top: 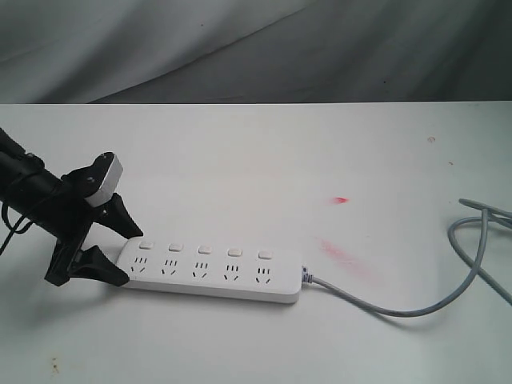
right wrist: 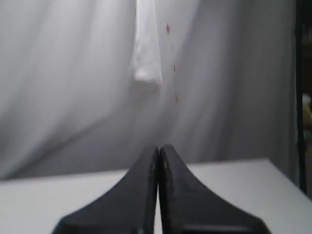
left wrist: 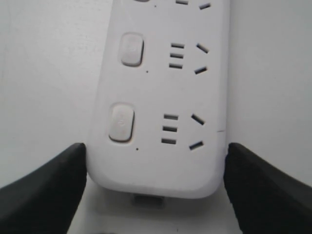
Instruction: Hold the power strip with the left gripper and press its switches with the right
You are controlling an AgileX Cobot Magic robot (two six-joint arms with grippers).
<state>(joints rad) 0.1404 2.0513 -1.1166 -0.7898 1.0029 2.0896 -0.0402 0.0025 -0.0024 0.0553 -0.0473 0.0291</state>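
Left gripper [top: 130,258], lower left, clamps the strip's [top: 212,269] end to steady it. I see the right gripper [right wrist: 159,152] pinched closed, empty: one tip for switches [top: 205,249].

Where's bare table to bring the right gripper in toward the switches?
Free: the wide table behind the strip, up to the far edge, and the narrower band in front of it. Crowded: the strip's left end, straddled by the left gripper, and the right side, where the cable trails off and loops by the edge.
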